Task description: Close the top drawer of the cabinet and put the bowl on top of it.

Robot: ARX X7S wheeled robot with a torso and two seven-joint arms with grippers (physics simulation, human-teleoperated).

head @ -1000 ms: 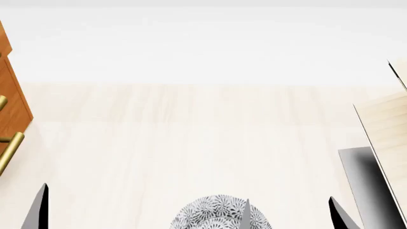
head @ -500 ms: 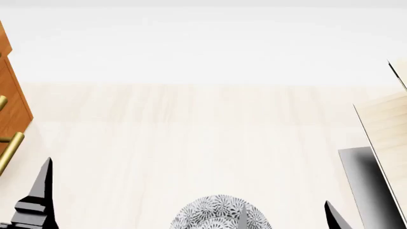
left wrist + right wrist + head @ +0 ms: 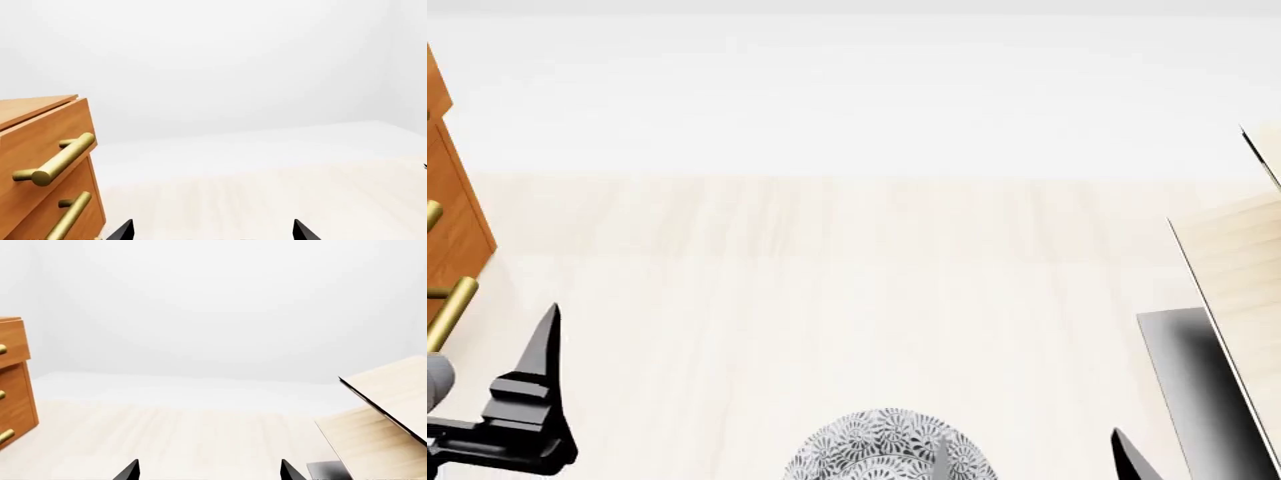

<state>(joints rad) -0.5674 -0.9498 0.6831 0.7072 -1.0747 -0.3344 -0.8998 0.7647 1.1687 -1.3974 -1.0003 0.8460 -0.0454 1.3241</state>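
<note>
Pale wood floor ran back to a white wall, w/ the cabinet (image 3: 47, 165) standing at the far left of the room. Its top drawer (image 3: 41, 145) stuck out a bit past the lower drawer (image 3: 57, 212) in the left wrist view, so it looked not fully shut. The brass handle (image 3: 59, 159) ran level across the drawer front.

The left gripper (image 3: 521, 410) sat low and just right of the cabinet, clearly the nearer arm; the drawer lay ahead and to its left. Its two tips were spread apart w/ nothing between them. The right gripper (image 3: 208, 471) was also spread and empty, over toward the light shelf unit (image 3: 387, 415) on the right.

The bowl (image 3: 888, 445) sat on the floor at the bottom middle of the head view, approx. between the two arms. Only its far rim showed, so couldn't tell if anything was inside.
</note>
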